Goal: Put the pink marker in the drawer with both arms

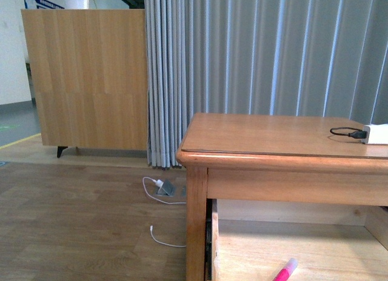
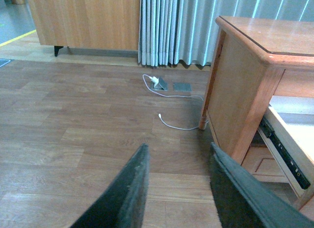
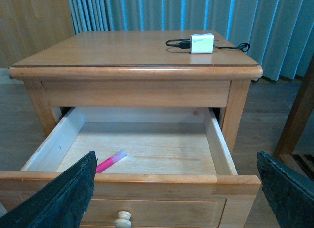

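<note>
Drawer (image 3: pixel 147 179): pulled well out from under the cabinet top (image 3: pixel 132 48), pale inside fully exposed. The round knob (image 3: pixel 122 219) on the front panel shows in the right wrist view.

Pink marker (image 3: pixel 110 161): lies flat on the drawer floor, inside, near the front panel. It sits on a diagonal with its whitish end toward the back of the drawer. Nothing touches it. In the front view the marker (image 1: pixel 285 270) is cut off by the frame edge; only the pale end and some of the pink barrel show.

Right gripper (image 3: pixel 175 156): hovers in front of the drawer, above its front rim. Jaws spread wide, nothing between them. One black finger (image 3: pixel 64 198) hides the marker's lower end from this camera (overlap only, no contact that I can make out).

Left gripper (image 2: pixel 179 188): off to the cabinet's side, over the wooden floor (image 2: pixel 73 120), well apart from the drawer (image 2: pixel 289 134). Jaws apart, empty.

Neither arm appears in the front view.

On the cabinet top: a small white block (image 3: pixel 202 43) with a black cable (image 3: pixel 176 42) plugged into it, nearer the front edge. On the floor beside the cabinet: a white cable (image 1: pixel 167 240) and a floor socket (image 1: pixel 165 187), in front of the grey curtain (image 1: pixel 267 51).
</note>
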Motion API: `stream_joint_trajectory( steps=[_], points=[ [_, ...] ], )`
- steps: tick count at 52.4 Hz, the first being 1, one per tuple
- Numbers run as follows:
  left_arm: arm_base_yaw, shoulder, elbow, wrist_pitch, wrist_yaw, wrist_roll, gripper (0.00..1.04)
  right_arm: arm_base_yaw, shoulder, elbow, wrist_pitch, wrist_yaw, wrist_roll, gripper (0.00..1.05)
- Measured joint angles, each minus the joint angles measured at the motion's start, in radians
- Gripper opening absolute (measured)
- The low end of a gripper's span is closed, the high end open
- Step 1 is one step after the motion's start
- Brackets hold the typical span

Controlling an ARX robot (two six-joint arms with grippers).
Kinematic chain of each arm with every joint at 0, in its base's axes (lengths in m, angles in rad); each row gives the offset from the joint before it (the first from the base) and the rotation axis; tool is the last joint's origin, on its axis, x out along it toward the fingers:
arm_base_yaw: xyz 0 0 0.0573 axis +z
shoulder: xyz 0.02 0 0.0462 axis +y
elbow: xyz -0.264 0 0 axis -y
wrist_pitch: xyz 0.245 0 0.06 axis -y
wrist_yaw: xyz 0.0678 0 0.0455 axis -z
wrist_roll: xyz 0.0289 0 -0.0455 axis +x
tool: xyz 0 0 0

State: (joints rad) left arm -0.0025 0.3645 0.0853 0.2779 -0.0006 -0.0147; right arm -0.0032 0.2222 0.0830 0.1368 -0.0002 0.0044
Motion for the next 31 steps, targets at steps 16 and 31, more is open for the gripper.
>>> stream_joint_trajectory(
  steps=[16, 31],
  points=[
    [0.0, -0.094, -0.039, -0.055, 0.0, 0.007, 0.04, 0.0, 0.0, 0.0, 0.0, 0.0, 0.0, 0.96],
    [0.0, -0.176, -0.063, -0.084, 0.0, 0.01, 0.04, 0.0, 0.0, 0.0, 0.0, 0.0, 0.0, 0.96]
  ],
)
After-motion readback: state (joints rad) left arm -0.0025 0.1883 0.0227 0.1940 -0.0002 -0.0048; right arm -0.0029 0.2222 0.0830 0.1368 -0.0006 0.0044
